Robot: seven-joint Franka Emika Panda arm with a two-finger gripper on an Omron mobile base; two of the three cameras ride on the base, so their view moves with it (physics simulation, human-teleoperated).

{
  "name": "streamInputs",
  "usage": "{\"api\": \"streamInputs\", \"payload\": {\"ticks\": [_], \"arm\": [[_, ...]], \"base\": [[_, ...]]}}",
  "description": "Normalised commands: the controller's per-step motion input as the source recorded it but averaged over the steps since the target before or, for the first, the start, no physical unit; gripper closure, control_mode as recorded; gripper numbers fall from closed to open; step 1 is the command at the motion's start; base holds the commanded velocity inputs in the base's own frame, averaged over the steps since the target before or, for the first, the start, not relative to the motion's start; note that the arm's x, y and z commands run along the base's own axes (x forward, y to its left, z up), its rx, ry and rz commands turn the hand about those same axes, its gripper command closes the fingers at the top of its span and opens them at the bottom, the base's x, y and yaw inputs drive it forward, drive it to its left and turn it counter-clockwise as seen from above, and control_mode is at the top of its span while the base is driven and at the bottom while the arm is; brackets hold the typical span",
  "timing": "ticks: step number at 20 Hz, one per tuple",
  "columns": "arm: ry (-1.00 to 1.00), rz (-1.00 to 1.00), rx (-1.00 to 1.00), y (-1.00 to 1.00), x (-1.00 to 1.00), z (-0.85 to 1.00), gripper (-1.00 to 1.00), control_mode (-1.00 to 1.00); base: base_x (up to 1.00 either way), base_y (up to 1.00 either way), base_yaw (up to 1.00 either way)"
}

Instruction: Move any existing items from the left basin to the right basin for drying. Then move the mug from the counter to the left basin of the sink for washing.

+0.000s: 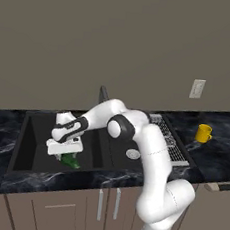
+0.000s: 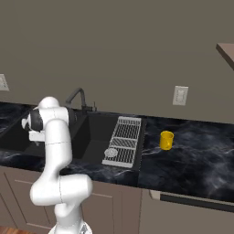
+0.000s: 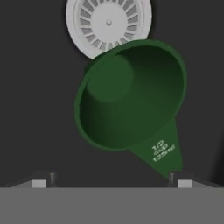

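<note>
My two-finger gripper (image 1: 66,152) hangs low inside the wide matte-black left basin (image 1: 36,144), left of centre in the left base view, directly above the small glossy dark-green measuring cup (image 1: 71,159), whose body pokes out beneath my hand. In the hand view the green measuring cup (image 3: 131,98) fills the middle of the frame, its open mouth facing the camera and its handle running down toward the lower right, where it reaches my right fingertip (image 3: 183,183). My two tips sit far apart at the bottom corners of that view, so my jaws are spread wide, and I cannot tell whether they are pressing on the measuring cup. The round silver drain (image 3: 108,24) sits at the top of the hand view, partly covered by the measuring cup's rim.

The narrower right basin (image 2: 98,146) with its grey wire rack (image 2: 124,139) lies in the middle of the right base view. The small bright-yellow mug (image 2: 167,140) stands on the glossy black marble counter (image 2: 196,155), right of the rack.
</note>
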Motion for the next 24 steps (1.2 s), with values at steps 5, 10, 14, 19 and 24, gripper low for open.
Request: {"api": "streamInputs", "payload": {"ticks": [5, 10, 14, 19, 24], "arm": [[0.0, 0.0, 0.0, 0.09, 0.2, -0.18, -1.0, -1.0], [0.0, 0.0, 0.0, 0.1, 0.2, -0.16, -1.0, -1.0], [0.0, 0.0, 0.0, 0.12, 0.22, -0.17, -1.0, -1.0], [0.0, 0.0, 0.0, 0.07, 0.17, -0.14, -1.0, -1.0], [0.0, 0.0, 0.0, 0.04, 0.08, -0.14, -1.0, -1.0]], "base": [[0.0, 0.0, 0.0], [0.0, 0.0, 0.0], [0.0, 0.0, 0.0], [0.0, 0.0, 0.0], [0.0, 0.0, 0.0]]}}
